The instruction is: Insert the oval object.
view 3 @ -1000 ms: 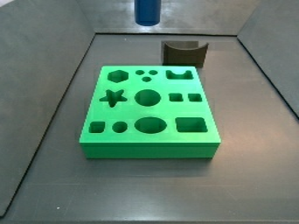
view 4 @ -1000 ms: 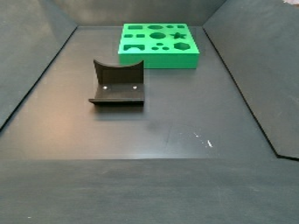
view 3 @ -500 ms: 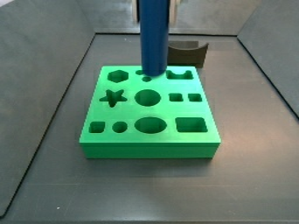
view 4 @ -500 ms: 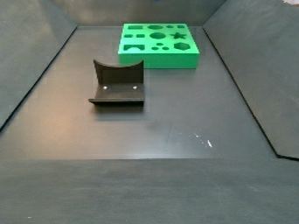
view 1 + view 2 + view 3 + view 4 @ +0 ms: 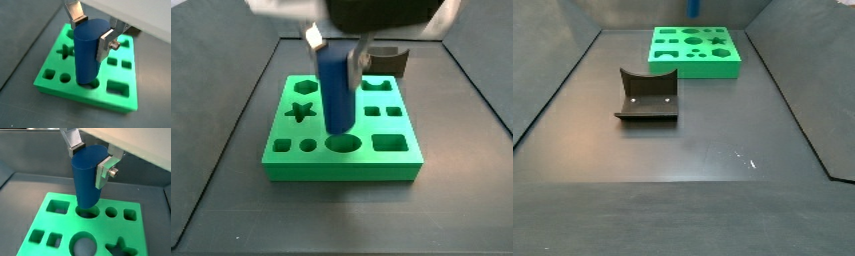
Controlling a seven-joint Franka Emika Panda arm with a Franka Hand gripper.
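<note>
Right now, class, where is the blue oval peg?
The blue oval peg stands upright in the gripper, clamped between its fingers, over the green block. In both wrist views its lower end meets a large hole in the block's middle region.

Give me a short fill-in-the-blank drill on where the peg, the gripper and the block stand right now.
1. The gripper is shut on the upright oval object, whose colour is ____.
2. The peg's lower end sits at a hole in the ____ block.
3. In a side view, the dark fixture stands on the floor, ____ from the block.
4. The star-shaped hole is ____.

Missing words: blue; green; apart; empty
</note>
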